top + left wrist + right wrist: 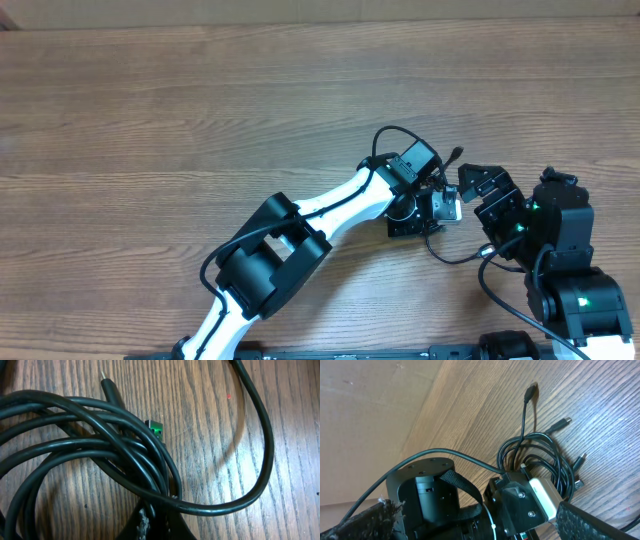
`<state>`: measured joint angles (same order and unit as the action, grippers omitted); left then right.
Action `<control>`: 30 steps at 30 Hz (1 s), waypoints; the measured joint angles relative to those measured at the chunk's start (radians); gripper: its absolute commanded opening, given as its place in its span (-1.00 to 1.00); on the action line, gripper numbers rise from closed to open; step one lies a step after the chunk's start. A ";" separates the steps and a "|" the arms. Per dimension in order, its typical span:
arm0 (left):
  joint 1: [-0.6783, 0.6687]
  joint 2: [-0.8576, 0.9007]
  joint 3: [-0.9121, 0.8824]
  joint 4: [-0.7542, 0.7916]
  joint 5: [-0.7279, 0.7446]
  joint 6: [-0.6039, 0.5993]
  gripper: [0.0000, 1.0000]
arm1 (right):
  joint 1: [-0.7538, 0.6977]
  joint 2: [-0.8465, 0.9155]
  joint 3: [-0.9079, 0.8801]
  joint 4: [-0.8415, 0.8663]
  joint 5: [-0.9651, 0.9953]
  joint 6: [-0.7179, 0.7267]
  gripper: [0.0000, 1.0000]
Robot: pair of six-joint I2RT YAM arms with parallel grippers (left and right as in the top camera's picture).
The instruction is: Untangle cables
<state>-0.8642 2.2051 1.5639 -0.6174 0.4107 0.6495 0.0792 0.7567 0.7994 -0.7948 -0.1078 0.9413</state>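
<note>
Black cables [75,445]: several thin cords wound into one overlapping bundle on the wooden table [150,110], right of centre, directly under my left wrist.
Left gripper [152,527]: fingers drawn together at the bundle's near edge, apparently pinching a cord where the cords cross. I judge this anchors the tangle so it cannot slide.
Right gripper [485,190]: fingers spread wide and holding nothing, held high above the table to the bundle's right and facing it.
Loose ends: a green-tongued plug [156,427] and a pin-tipped plug [107,385] poke out of the coil. One strand [265,450] swings out in a wide loop.
Progress: early, by my judgement; nothing lies separated yet.
Next: probably my left side lifts the bundle off the table.
Risk: tugging a buried cord could tighten the tangle.
</note>
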 measured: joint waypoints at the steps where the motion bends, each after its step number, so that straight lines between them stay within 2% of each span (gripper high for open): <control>1: 0.000 0.000 0.000 -0.003 -0.001 -0.008 -0.92 | 0.000 0.000 0.000 0.000 0.000 0.000 1.00; 8: 0.067 -0.052 0.053 -0.274 0.040 -0.135 -0.92 | -0.076 0.000 0.000 -0.008 -0.030 0.000 1.00; 11: 0.161 -0.132 0.110 -0.338 0.185 -0.166 -0.92 | -0.123 0.000 0.000 0.002 -0.088 -0.030 1.00; 14: 0.247 -0.224 0.142 -0.299 0.369 -0.205 -0.92 | -0.143 0.000 0.000 0.020 -0.148 -0.081 1.00; 17: 0.333 -0.296 0.161 -0.173 0.653 -0.260 -0.91 | -0.145 0.000 0.000 0.062 -0.217 -0.142 1.00; 21: 0.388 -0.309 0.167 -0.072 0.927 -0.319 -0.92 | -0.145 0.000 0.001 0.129 -0.301 -0.203 1.00; 27: 0.399 -0.309 0.166 -0.013 1.081 -0.458 -0.91 | -0.145 0.000 0.003 0.201 -0.427 -0.296 1.00; 30: 0.394 -0.309 0.166 0.094 1.115 -0.574 -0.92 | -0.145 0.004 0.003 0.203 -0.447 -0.320 1.00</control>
<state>-0.4698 1.8961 1.7302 -0.5236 1.5253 0.0757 -0.0658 0.7609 0.8024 -0.5915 -0.5545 0.6216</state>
